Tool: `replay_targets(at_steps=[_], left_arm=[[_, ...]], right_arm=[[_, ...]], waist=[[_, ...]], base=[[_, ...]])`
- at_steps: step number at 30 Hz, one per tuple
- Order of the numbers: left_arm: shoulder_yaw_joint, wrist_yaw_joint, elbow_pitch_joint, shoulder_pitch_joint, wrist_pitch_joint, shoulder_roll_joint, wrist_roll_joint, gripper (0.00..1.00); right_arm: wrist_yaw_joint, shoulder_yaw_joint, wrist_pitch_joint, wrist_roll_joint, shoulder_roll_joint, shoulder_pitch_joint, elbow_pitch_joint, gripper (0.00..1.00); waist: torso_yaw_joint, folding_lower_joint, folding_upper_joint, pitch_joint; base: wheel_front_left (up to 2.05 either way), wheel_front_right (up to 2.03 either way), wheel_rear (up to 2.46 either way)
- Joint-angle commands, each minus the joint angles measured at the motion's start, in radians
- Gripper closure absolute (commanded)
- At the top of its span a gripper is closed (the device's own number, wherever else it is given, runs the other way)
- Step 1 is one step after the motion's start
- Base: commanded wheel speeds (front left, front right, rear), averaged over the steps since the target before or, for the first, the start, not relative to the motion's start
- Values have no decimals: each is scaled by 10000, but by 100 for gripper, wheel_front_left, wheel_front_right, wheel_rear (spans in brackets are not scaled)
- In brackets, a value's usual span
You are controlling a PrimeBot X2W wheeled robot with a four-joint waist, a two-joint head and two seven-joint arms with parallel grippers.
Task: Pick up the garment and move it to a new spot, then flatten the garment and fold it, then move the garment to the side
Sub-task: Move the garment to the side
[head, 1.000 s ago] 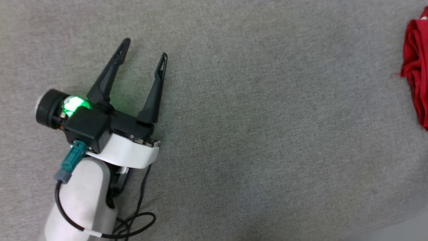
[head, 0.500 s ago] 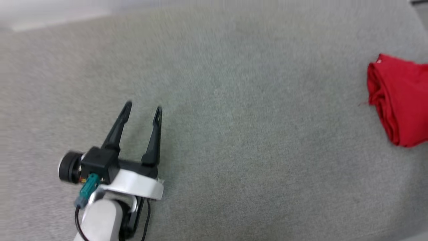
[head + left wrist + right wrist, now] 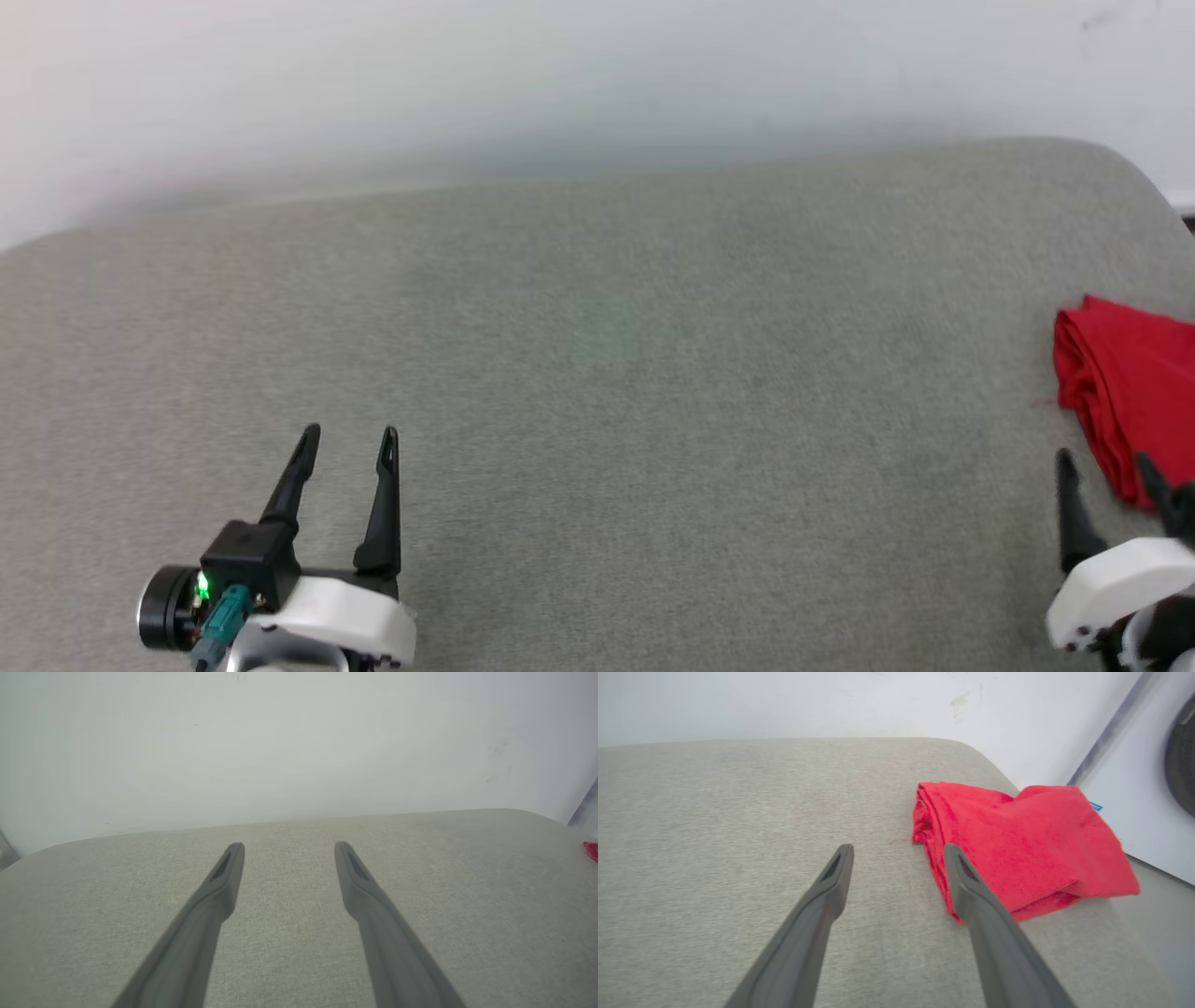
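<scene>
Left gripper [image 3: 351, 434]: jaws spread wide, nothing between them. Bare grey cushion [image 3: 653, 392] lies beneath and ahead of the tips.

Right gripper [image 3: 1103, 459]: jaws likewise wide apart and empty. Its inner finger stands over bare cushion. Its outer finger overlaps the near edge of the garment [image 3: 1017, 849] in the wrist view; contact cannot be confirmed.

The garment is a folded red bundle just ahead of and outboard of the right jaws, at the cushion's right end, well apart from the left jaws. A pale wall [image 3: 560, 84] rises beyond the cushion.
</scene>
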Motion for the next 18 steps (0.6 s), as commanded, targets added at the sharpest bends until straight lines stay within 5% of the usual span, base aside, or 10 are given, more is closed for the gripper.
replay_targets(at_steps=[1,18], left_arm=[[30,4,138,279,-27,36,-11,0],[394,247,677,1393,-24,162,-320,0]], right_arm=[[-9,177,100,162,261,404,-396,0],[-9,2063,872,563,1056,2241,-4044,0]], waist=[[535,2,0,-597],[898,2,0,-1628]], base=[[0,0,0],[0,0,0]])
